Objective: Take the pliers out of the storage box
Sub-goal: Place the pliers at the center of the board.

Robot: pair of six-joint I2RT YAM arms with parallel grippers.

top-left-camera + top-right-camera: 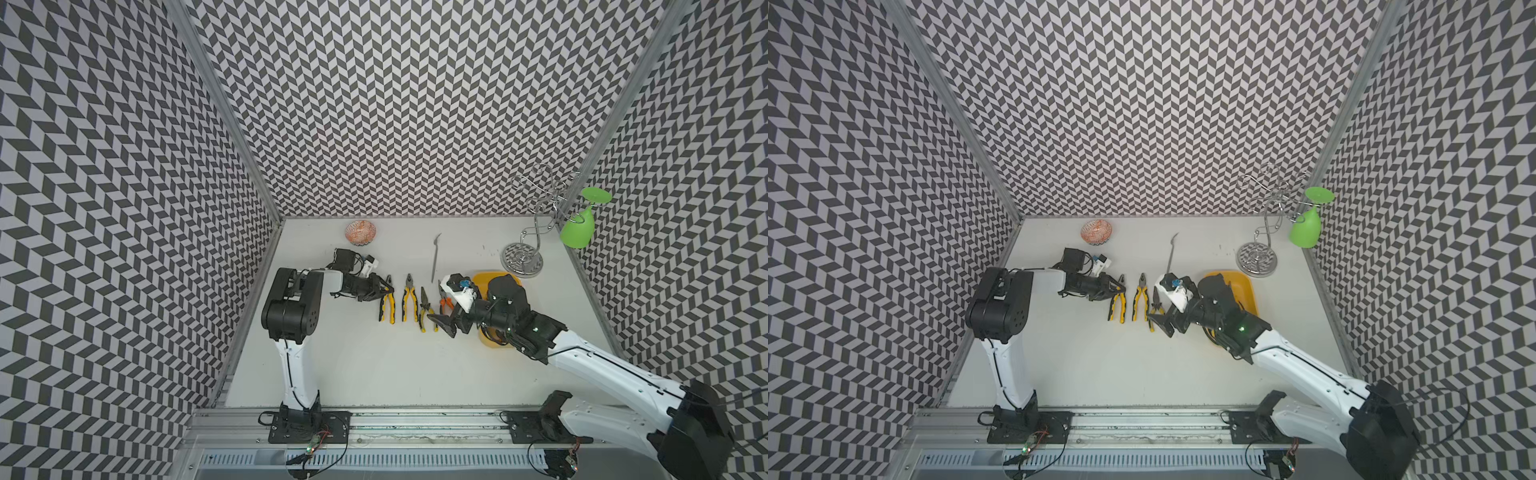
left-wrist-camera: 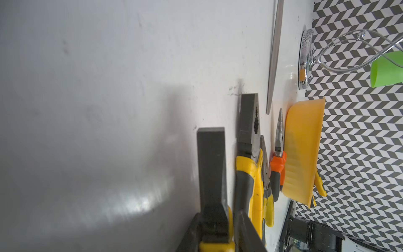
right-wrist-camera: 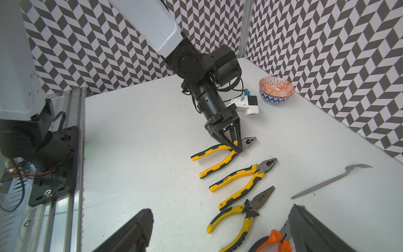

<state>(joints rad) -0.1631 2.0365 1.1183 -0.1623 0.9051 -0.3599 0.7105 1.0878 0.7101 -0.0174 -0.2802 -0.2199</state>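
Observation:
Several pliers lie in a row on the white table, left of the yellow storage box (image 1: 482, 278), which my right arm mostly covers. My left gripper (image 1: 381, 292) points down on the leftmost yellow-and-black pliers (image 3: 214, 151). Its fingers (image 3: 231, 139) sit close on both sides of the neck, and whether they press I cannot tell. These pliers rest on the table. My right gripper (image 3: 221, 209) hangs wide open and empty over the long-nosed pliers (image 3: 244, 213) and the orange-handled pliers (image 3: 272, 239). A yellow handle (image 2: 320, 185) sticks out over the box's rim.
An orange patterned bowl (image 1: 360, 231) stands at the back left and a thin grey utensil (image 1: 434, 257) lies behind the row. A chrome stand (image 1: 523, 257) with a hanging green glass (image 1: 579, 226) occupies the back right corner. Patterned walls enclose three sides.

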